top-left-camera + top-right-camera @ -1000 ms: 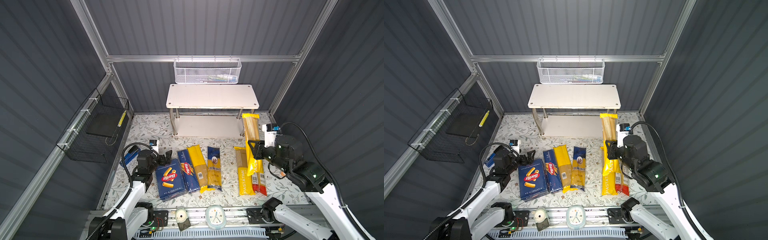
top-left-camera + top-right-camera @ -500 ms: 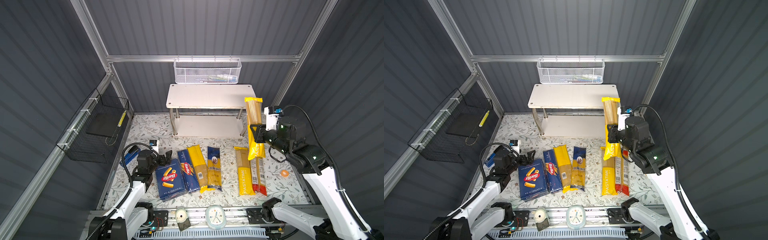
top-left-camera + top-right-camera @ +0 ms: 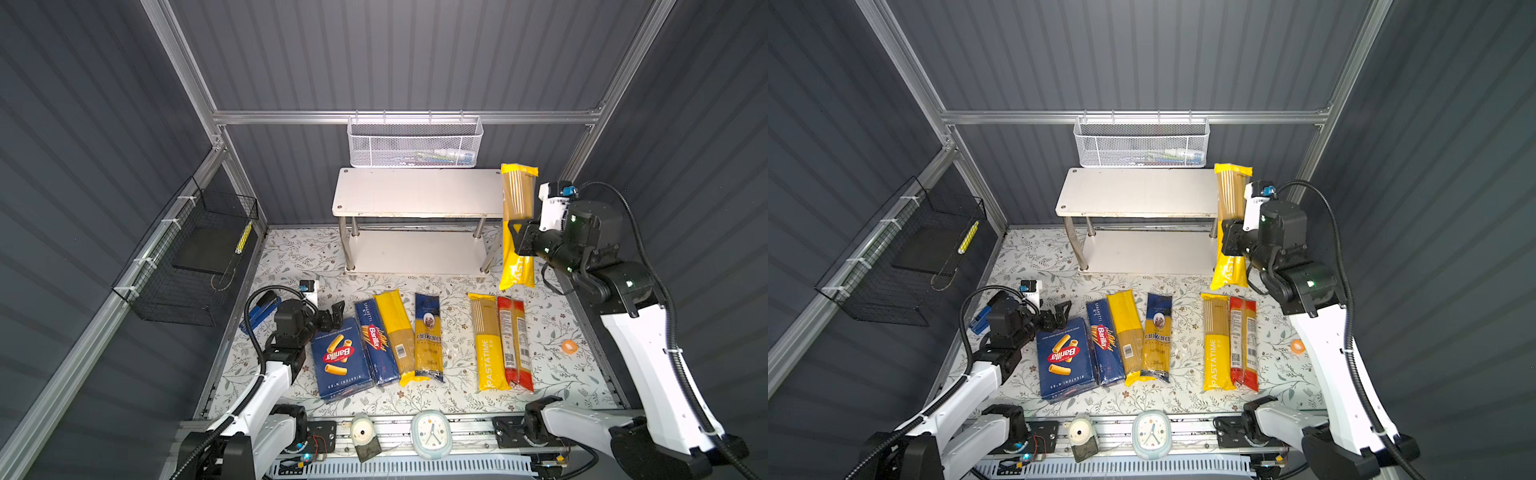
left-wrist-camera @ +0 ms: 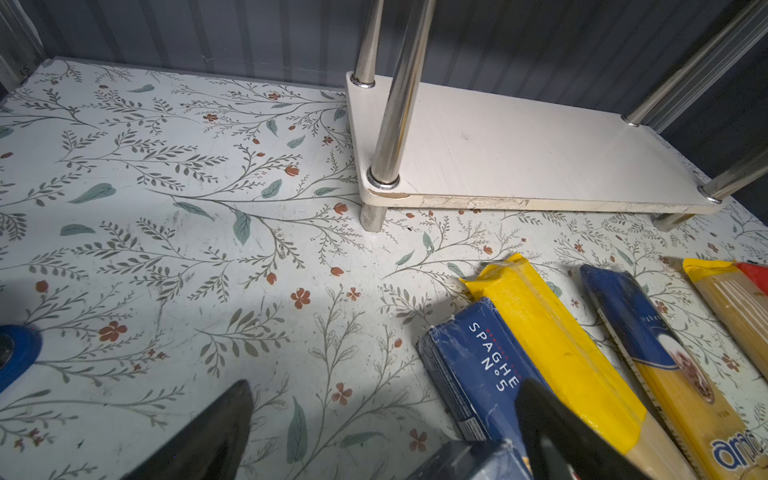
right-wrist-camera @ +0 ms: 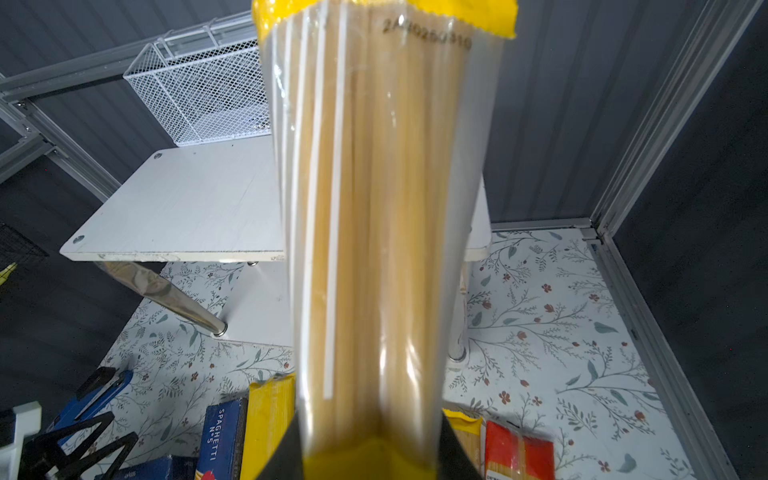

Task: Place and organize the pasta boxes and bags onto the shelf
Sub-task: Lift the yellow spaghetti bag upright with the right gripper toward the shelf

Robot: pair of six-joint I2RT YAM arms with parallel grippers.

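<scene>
My right gripper [image 3: 519, 240] is shut on a yellow PASTATIME bag [image 3: 517, 195], held upright in the air just off the right end of the white shelf [image 3: 415, 193]. In the right wrist view the bag [image 5: 374, 208] fills the middle between the black fingers [image 5: 453, 451]. On the floor lie in a row the wide Barilla box [image 3: 340, 359], the narrow spaghetti box [image 3: 372, 343], a plain yellow bag [image 3: 395, 332], the ankara bag [image 3: 428, 336], another PASTATIME bag [image 3: 486, 340] and a red bag [image 3: 515, 345]. My left gripper [image 3: 334, 311] stands open, empty, by the wide box.
A white mesh basket [image 3: 413, 143] hangs above the shelf on the back wall. A black wire basket [image 3: 195, 257] hangs on the left wall. A blue tool [image 3: 262, 305] lies far left and a small orange disc [image 3: 568, 346] at right. A clock [image 3: 431, 428] sits at the front rail.
My right gripper has lifted the yellow bag off the floor and carried it up and back to the shelf's right end. The left arm has not moved.
</scene>
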